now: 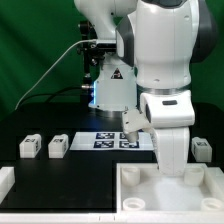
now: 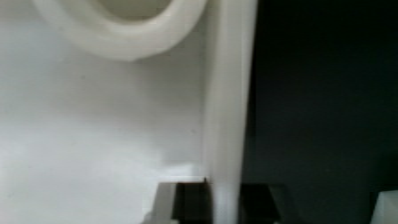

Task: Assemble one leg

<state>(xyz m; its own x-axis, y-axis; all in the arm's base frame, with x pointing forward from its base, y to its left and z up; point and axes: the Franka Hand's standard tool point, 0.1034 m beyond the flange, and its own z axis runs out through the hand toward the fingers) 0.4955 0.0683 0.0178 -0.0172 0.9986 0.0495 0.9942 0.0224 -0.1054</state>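
Gripper [image 1: 171, 135] sits low over the white tray [image 1: 140, 200], jaws apparently clamped on the tray's thin back wall, with no leg held. The fingertips themselves are hidden in the exterior view, so that is a read, not a certainty. The jaws are down at the tray's rim, near the middle of its back side. The wrist view shows the tray floor [image 2: 89, 130] and a round socket [image 2: 125, 25] ahead of the jaws, with the tray's edge running right under them and black table [image 2: 329, 100] beyond. Main risk: the jaws look to hold that edge itself, not a leg, so a push down from here would seat nothing in the socket. A hard press could also shove the tray, which seems to lie loose. Nearby: one spare leg [image 1: 203, 150] on the table beyond the tray's back edge, clear of a small sideways move. Two more legs [image 1: 57, 146] lie well off toward the exterior view's left, out of the way; the marker board is just behind the gripper.
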